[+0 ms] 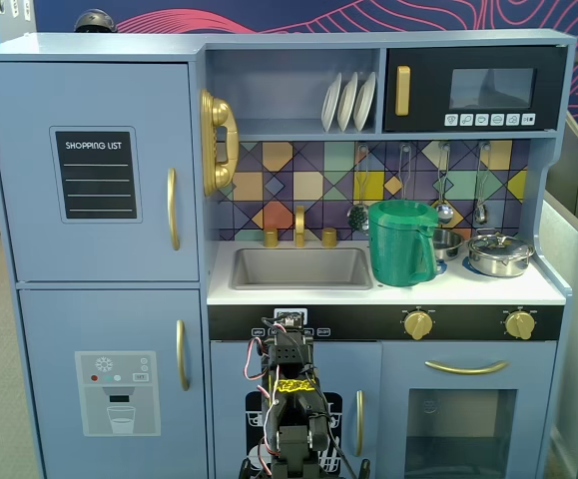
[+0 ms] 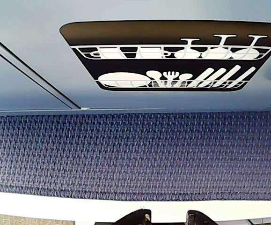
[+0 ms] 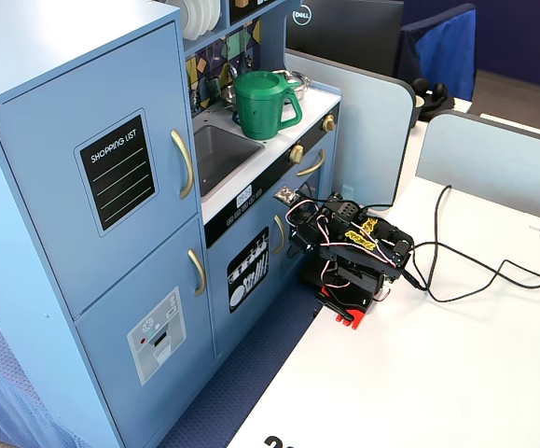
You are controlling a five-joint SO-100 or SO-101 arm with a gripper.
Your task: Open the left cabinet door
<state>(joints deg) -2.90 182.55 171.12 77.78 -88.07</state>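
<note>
The left cabinet door (image 1: 94, 170) is light blue with a black "SHOPPING LIST" panel and a curved gold handle (image 1: 172, 208). It is shut; it also shows in the other fixed view (image 3: 92, 177). My arm (image 3: 349, 252) sits folded low on the white table (image 3: 419, 373), in front of the small dish-rack door (image 3: 248, 271), well below and to the right of the handle. In the wrist view only the black tips of my gripper (image 2: 169, 218) show at the bottom edge, with a narrow gap between them and nothing held.
Below the task door is a blue door with a water-dispenser graphic (image 1: 117, 389). A green pitcher (image 1: 401, 242) and a pot (image 1: 499, 252) stand on the counter. Blue carpet (image 2: 135, 154) lies between the table edge and the cabinet. Cables (image 3: 465, 271) trail right.
</note>
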